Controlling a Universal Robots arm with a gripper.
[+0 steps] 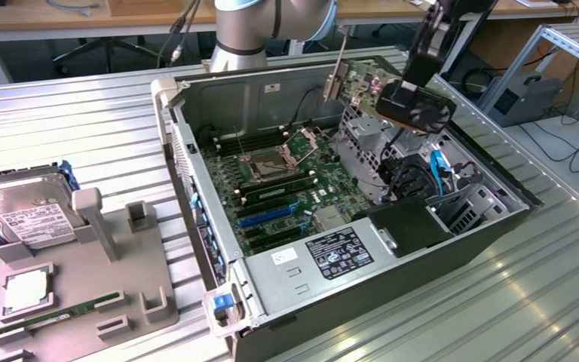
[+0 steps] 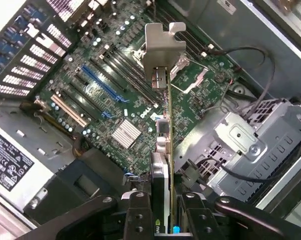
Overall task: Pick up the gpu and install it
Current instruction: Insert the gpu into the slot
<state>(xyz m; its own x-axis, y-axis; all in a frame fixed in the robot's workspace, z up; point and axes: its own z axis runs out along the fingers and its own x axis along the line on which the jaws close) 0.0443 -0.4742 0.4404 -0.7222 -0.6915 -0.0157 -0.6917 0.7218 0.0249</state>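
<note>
Pinching the gpu [image 2: 163,131] by its edge, the end effector [image 2: 163,215] holds it over the motherboard [image 2: 140,107], apparently clear.

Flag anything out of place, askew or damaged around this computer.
Nothing looks spilled or broken. One thing out of its place is the gpu. It hangs at a slant above the open computer case, clamped in the gripper, and is not seated in any motherboard slot. The CPU socket also appears to stand open.
</note>
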